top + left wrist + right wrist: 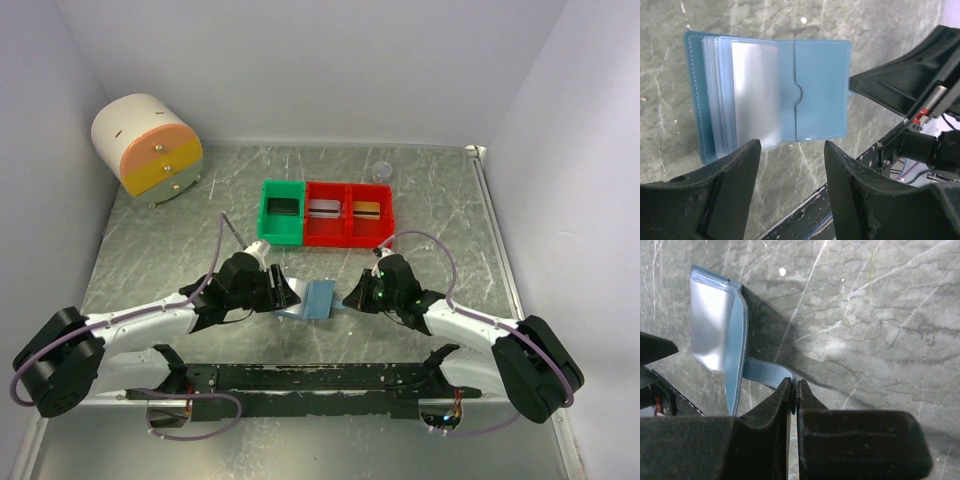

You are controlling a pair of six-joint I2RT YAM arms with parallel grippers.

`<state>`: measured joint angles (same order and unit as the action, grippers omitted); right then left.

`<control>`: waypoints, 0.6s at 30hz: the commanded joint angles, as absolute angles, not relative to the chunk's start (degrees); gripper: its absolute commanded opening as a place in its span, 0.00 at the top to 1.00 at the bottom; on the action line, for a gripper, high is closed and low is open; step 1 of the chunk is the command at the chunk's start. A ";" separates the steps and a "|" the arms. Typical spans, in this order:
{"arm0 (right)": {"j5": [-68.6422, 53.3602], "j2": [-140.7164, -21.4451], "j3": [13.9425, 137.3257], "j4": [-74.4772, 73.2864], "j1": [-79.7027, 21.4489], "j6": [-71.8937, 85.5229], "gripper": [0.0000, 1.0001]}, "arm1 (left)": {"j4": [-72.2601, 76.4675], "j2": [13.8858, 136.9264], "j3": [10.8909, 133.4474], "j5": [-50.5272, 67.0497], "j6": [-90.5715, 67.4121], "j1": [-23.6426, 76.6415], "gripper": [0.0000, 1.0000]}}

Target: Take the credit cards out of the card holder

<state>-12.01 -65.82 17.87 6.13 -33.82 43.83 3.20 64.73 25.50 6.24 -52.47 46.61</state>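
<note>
Card holder [820, 90] open, tab [765, 376] in right jaws

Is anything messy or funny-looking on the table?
Nothing is spilled or broken. Only the card holder looks a bit odd: it lies wide open, clear sleeves fanned up, with the right gripper pinching its strap.

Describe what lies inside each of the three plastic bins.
The green bin holds a dark card; the middle red bin a silvery card; the right red bin a gold card. Whatever lies under each card is covered.
</note>
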 commanded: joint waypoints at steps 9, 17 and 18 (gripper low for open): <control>-11.29 -65.93 17.63 6.38 -33.49 42.54 0.96 | 1.80 70.86 29.80 0.56 -51.92 46.97 0.33; -12.07 -67.32 17.49 8.02 -33.40 42.72 0.96 | 1.95 73.76 30.40 1.14 -51.16 46.98 0.33; -12.15 -67.53 17.54 8.14 -33.40 42.72 0.96 | 1.78 74.39 30.55 1.02 -51.35 47.10 0.34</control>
